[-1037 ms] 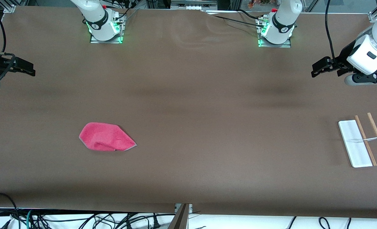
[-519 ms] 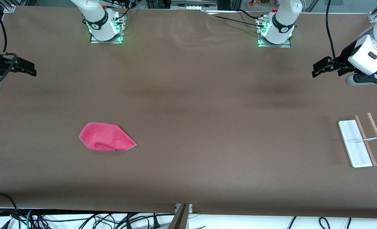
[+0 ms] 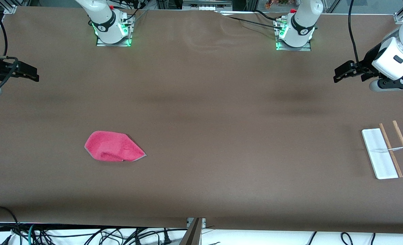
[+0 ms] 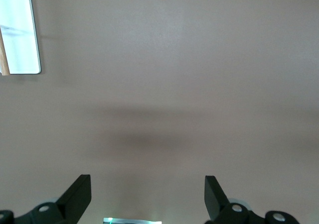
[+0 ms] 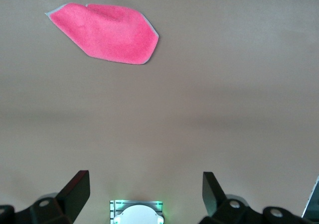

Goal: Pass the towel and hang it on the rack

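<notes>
So nothing was done yet: the towel point(image 3: 113, 146) lay untouched toward the right arm's end, well apart from the rack point(image 3: 387, 152). I held right gripper point(image 5: 144, 190) and left gripper point(image 4: 148, 194) spread wide, empty, high over the table point(image 3: 201, 102).

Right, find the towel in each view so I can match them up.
Front view: towel lies flat on the brown table, toward the right arm's end.
Right wrist view: towel, pink face up, away from the open right gripper.
Left wrist view: not in it.
Shared landmark: the brown table.

Left hand point(image 4: 147, 196) spread wide — rack point(image 4: 20, 30) well apart
</notes>
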You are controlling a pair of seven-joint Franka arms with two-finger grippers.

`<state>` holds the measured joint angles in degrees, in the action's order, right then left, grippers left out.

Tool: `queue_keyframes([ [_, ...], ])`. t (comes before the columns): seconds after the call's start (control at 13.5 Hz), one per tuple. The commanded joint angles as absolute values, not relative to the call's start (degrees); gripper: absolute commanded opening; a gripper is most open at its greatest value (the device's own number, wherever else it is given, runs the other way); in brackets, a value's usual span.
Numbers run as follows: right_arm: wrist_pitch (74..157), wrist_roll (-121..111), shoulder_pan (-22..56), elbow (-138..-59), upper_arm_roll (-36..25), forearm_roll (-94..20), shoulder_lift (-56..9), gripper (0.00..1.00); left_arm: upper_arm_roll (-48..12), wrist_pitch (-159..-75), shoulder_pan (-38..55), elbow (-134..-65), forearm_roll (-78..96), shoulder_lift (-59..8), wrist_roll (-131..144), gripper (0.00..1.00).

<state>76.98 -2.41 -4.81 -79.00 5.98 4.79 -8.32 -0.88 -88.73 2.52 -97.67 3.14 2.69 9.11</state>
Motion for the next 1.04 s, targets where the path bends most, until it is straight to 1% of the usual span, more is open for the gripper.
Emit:
queue_keyframes([
  [0.0,77.1,-3.0,-4.8,-78.7,6.1,4.1,-8.3,1.00,-1.1,-87.3,2.1,-96.0,4.2,2.0,8.5,1.00],
  [0.3,77.3,-2.7,-4.8,-78.7,6.1,4.1,-9.5,1.00,-1.1,-87.1,2.0,-96.0,4.2,2.1,8.5,1.00],
  [0.44,79.0,-2.7,-4.2,-78.8,6.2,4.3,-10.5,1.00,-1.1,-87.1,2.1,-96.0,4.2,2.0,8.5,1.00],
  [0.59,79.9,-2.3,-2.9,-78.8,6.2,4.5,-13.9,1.00,-1.1,-87.1,2.1,-96.0,4.2,2.0,8.5,1.00],
  [0.67,80.8,-2.3,-2.7,-78.9,6.2,4.4,-14.5,1.00,-1.1,-87.2,2.1,-96.0,4.2,2.0,8.5,1.00],
  [0.81,84.5,-2.1,-0.7,-78.9,6.2,4.3,-16.3,1.00,-1.1,-87.1,2.1,-96.0,4.2,2.0,8.5,1.00],
  [0.96,87.8,-1.5,1.0,-78.9,6.2,4.0,-19.8,1.00,-1.1,-87.2,2.1,-96.0,4.2,1.9,8.4,1.00],
])
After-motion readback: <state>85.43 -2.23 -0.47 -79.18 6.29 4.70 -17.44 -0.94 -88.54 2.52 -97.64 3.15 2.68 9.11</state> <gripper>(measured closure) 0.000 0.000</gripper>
